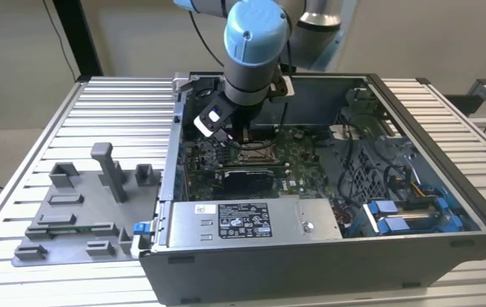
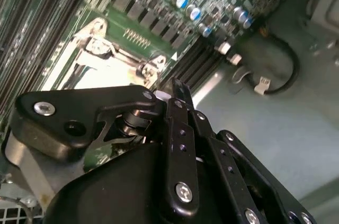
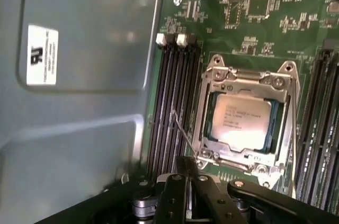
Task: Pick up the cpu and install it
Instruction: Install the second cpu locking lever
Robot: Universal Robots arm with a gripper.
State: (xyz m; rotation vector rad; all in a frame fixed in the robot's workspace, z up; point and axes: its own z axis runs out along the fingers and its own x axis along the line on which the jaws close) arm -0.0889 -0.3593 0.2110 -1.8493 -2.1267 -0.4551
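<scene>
The cpu (image 3: 241, 121) sits flat inside the socket frame (image 3: 244, 78) on the motherboard (image 3: 254, 7), its pale metal top facing up and framed on all sides by the metal load plate, so it looks already seated rather than carried. The thin wire lever (image 3: 183, 128) stands out at an angle beside the frame, toward the memory slots (image 3: 172, 107), which suggests the socket isn't latched down.

The gripper (image 3: 186, 192) hangs just beside the socket's edge, over the lever end, not over the chip itself. Its fingers appear pressed together with nothing between them; in the second wrist view the gripper (image 2: 175, 97) shows the same narrow, closed tip near the frame's corner.

In the exterior view the arm (image 1: 256, 45) reaches down at a slant into the open computer case (image 1: 447, 192), near the case's back wall. The grey fixture blocks (image 1: 81, 204) stand on the slatted table (image 1: 115, 109), right beside the case, at the exterior view's left.
</scene>
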